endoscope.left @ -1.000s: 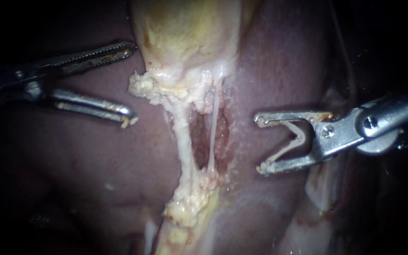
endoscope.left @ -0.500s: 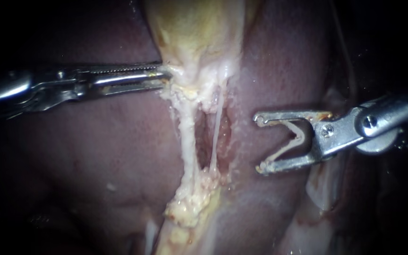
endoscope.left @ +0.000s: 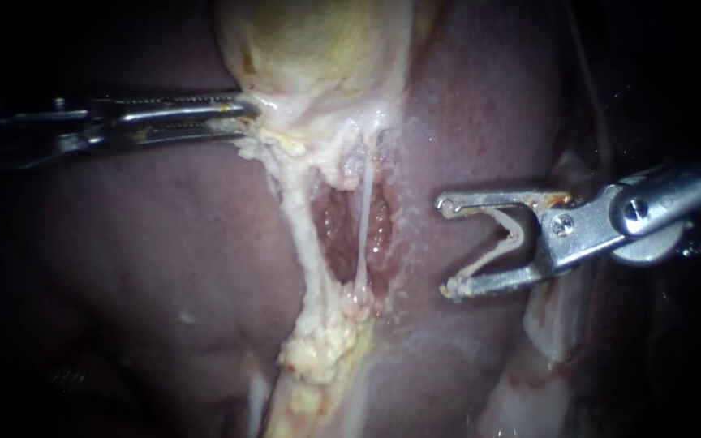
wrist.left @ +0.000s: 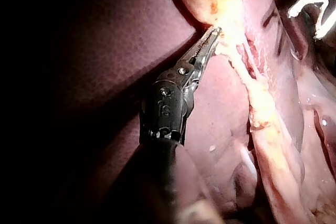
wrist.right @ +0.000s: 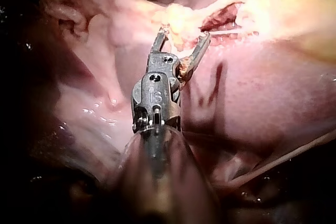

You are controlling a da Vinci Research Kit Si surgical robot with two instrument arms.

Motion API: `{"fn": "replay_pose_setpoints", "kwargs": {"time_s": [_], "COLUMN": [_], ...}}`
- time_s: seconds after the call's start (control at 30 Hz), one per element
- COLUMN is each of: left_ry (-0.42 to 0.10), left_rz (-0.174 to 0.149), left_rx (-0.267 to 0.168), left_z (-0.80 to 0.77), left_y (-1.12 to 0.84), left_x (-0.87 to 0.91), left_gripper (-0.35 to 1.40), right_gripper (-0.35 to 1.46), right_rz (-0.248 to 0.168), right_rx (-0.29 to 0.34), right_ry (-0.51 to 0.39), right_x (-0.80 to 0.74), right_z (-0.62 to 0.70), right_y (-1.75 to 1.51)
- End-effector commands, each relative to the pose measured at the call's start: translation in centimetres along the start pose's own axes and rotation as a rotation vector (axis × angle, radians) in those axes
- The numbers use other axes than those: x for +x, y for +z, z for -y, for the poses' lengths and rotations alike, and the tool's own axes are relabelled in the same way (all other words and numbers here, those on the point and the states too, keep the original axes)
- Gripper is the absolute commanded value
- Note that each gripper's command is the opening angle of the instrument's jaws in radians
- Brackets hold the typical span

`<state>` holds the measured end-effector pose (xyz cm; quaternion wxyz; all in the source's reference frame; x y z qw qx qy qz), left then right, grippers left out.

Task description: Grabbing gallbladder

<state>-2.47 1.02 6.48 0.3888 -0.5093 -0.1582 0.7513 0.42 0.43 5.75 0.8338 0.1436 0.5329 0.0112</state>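
Left tool (endoscope.left: 247, 115): jaws clamped on gallbladder (endoscope.left: 318, 49), left edge; grasp appears made. Right tool (endoscope.left: 446, 246): jaws apart, holding an open white clip.

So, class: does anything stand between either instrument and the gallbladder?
Nothing visible does. The left instrument is clamped on the lower edge of the gallbladder, so no gap is left there. The right instrument hangs open, apart from the gallbladder, with only bare liver between them.

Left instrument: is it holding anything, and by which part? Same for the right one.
The left instrument grips the gallbladder at the edge of its narrow lower end. The right instrument is open and holds an open white clip between its jaws.
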Motion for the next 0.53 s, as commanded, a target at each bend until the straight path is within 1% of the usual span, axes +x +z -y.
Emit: {"fn": "replay_pose_setpoints", "kwargs": {"time_s": [0.03, 0.1, 0.2, 0.53], "left_ry": [0.008, 0.008, 0.012, 0.014], "left_rz": [-0.013, -0.021, -0.026, -0.027], "left_rx": [0.002, 0.004, 0.003, 0.006], "left_z": [0.01, 0.02, 0.03, 0.02], "left_y": [-0.05, -0.12, -0.16, -0.14], "left_x": [0.05, 0.12, 0.13, 0.1], "left_gripper": [-0.35, -0.35, -0.35, -0.35], "right_gripper": [0.5, 0.5, 0.5, 0.5], "right_rz": [0.0, 0.0, 0.0, 0.0], "right_rx": [0.0, 0.0, 0.0, 0.0], "right_ry": [0.0, 0.0, 0.0, 0.0], "right_x": [0.0, 0.0, 0.0, 0.01], "right_z": [0.0, 0.0, 0.0, 0.0], "right_y": [0.0, 0.0, 0.0, 0.0]}}
